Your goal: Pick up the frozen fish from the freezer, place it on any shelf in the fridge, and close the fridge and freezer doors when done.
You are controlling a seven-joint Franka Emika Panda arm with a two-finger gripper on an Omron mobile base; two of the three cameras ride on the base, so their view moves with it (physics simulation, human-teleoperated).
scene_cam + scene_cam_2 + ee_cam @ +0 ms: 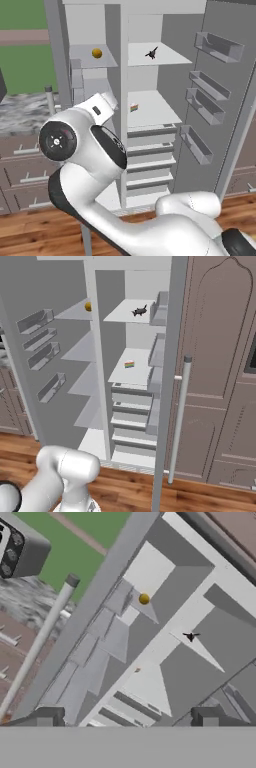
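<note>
Both doors stand open. The frozen fish [152,53], small and dark, lies on the upper shelf [175,56] of the right-hand compartment. Across the divider sits a small yellow ball [97,52], maybe a fruit. The gripper [127,722] hangs well back, jaws spread wide, holding nothing.

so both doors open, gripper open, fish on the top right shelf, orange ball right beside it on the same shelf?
Not the ball: it sits on the top shelf of the left compartment, across the divider from the fish. The left base view shows it. The rest holds.
</note>
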